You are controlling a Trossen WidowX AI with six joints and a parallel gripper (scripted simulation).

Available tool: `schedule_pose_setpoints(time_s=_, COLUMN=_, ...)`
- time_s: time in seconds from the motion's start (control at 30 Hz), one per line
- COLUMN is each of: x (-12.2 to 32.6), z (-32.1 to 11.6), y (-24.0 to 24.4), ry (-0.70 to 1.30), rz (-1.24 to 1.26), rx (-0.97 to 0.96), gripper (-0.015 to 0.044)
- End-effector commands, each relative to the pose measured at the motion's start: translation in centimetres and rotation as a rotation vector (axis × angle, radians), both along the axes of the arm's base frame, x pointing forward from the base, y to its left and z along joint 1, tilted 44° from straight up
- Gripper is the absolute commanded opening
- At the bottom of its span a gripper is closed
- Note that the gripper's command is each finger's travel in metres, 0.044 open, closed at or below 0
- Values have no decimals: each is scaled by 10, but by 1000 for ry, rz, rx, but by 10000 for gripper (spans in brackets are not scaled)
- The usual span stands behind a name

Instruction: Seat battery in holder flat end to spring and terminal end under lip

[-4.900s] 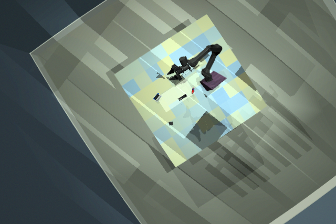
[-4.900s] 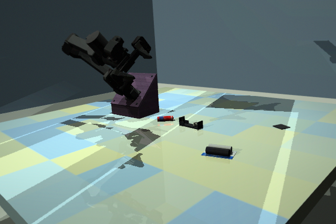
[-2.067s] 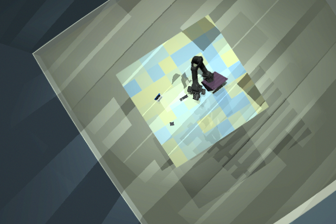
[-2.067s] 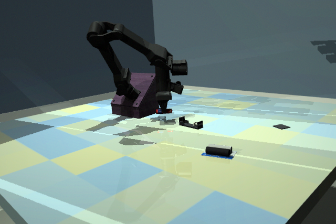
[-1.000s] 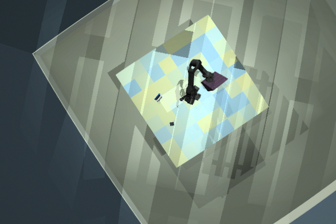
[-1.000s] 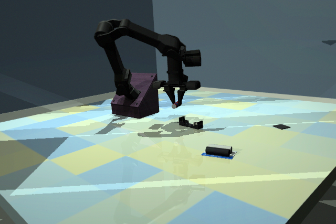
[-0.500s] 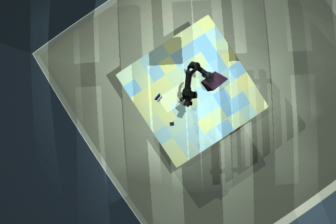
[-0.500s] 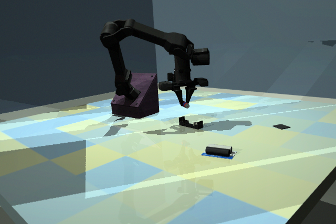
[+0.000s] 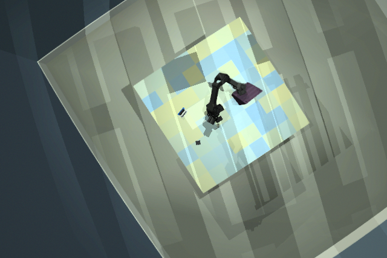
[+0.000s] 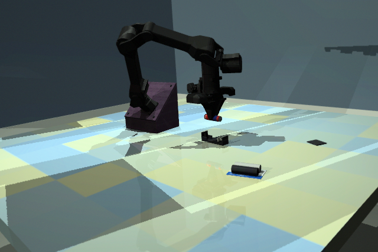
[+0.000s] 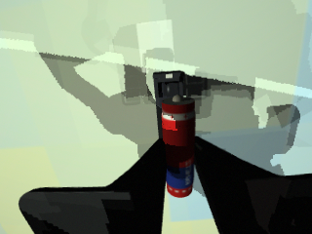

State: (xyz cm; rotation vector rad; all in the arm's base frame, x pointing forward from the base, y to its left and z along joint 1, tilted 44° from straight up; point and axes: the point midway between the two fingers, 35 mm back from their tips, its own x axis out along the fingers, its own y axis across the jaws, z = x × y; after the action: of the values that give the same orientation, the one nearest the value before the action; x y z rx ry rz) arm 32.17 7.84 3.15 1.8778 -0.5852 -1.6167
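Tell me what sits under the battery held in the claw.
The claw carries the battery in the air. Below it on the table lies the black holder, with nothing seated in it. In the wrist view the battery covers most of the holder.

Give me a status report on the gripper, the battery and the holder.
Gripper shut on red-and-blue cylindrical battery, held level above the table. Black open-topped holder below and just ahead, vacant, battery not seated. Nothing between them; black roll on blue pad sits well clear.
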Motion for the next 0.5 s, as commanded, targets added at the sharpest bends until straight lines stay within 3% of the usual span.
schedule_pose_setpoints(time_s=0.0, x=2, z=-1, y=-1, ry=16, rz=3, rx=-5, gripper=60)
schedule_pose_setpoints(time_s=0.47, x=2, z=-28, y=-28, ry=184, rz=-180, rx=-20, gripper=60)
